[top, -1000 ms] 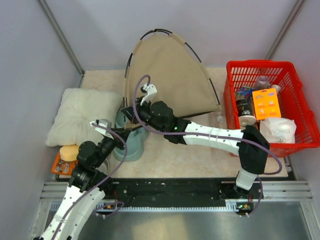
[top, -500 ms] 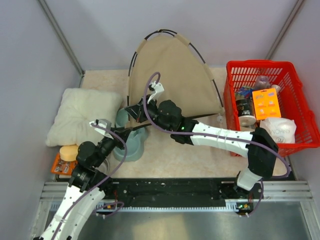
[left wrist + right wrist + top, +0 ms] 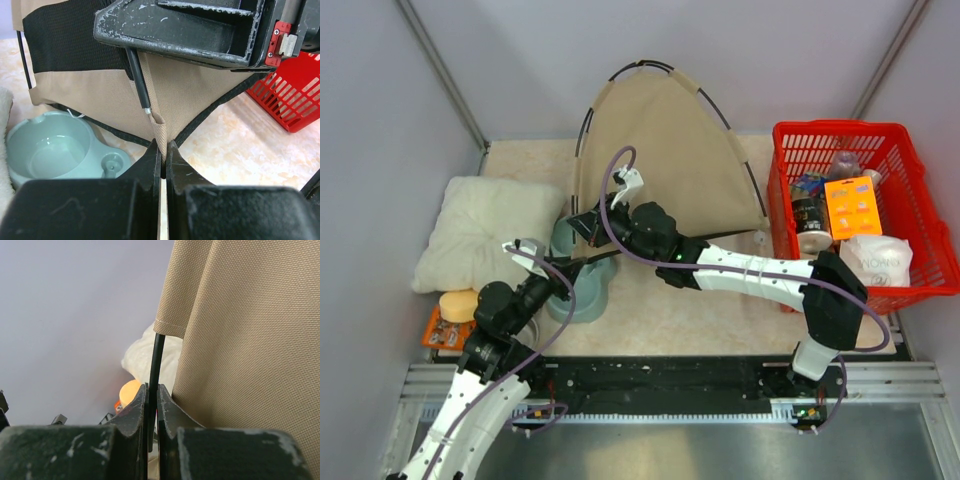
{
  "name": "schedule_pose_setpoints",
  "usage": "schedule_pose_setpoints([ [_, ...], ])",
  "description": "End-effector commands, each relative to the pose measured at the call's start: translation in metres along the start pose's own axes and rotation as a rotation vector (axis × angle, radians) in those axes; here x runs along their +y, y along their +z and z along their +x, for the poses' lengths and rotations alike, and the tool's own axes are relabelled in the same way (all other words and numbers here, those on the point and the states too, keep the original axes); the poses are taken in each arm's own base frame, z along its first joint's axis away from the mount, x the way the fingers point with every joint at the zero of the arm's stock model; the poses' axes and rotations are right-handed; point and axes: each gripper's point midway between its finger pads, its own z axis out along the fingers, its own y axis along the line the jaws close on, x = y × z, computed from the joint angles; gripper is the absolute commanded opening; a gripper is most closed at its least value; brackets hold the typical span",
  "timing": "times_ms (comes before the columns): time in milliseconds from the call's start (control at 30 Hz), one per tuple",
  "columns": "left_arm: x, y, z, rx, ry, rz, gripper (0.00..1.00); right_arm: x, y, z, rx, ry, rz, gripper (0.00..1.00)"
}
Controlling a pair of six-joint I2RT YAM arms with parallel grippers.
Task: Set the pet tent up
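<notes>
Holding the pet tent [image 3: 670, 150] about as upright as a second ago at the back of the tabletop [image 3: 720, 310], between pillow [image 3: 485, 235] and red basket [image 3: 840, 127]. Pinching its black pole [image 3: 156, 360] tight in the right hand [image 3: 152, 390], clamping the corner strap [image 3: 159, 132] in the left hand [image 3: 161, 150]. Likely nearing the seating of the pole end.

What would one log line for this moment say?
left gripper: shut on tent strap | right gripper: shut on black pole | pole tip: just above strap
</notes>
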Motion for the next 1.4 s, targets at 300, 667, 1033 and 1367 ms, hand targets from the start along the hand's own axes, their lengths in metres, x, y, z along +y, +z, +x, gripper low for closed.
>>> schedule_pose_setpoints([
  [300,-0.006,-0.007,0.040,0.162,-0.069,0.028,0.00,-0.006,-0.007,-0.104,-0.321,-0.001,0.001,0.00],
  [667,-0.004,-0.006,0.035,0.146,-0.069,0.014,0.00,-0.007,-0.008,-0.085,-0.269,-0.017,0.000,0.00],
  [1033,-0.003,-0.004,0.028,0.126,-0.076,0.003,0.00,0.005,-0.017,-0.069,-0.235,-0.032,-0.030,0.00],
  [1367,-0.007,0.000,0.018,0.104,-0.088,0.017,0.00,0.020,-0.015,-0.048,-0.187,-0.040,-0.063,0.00],
])
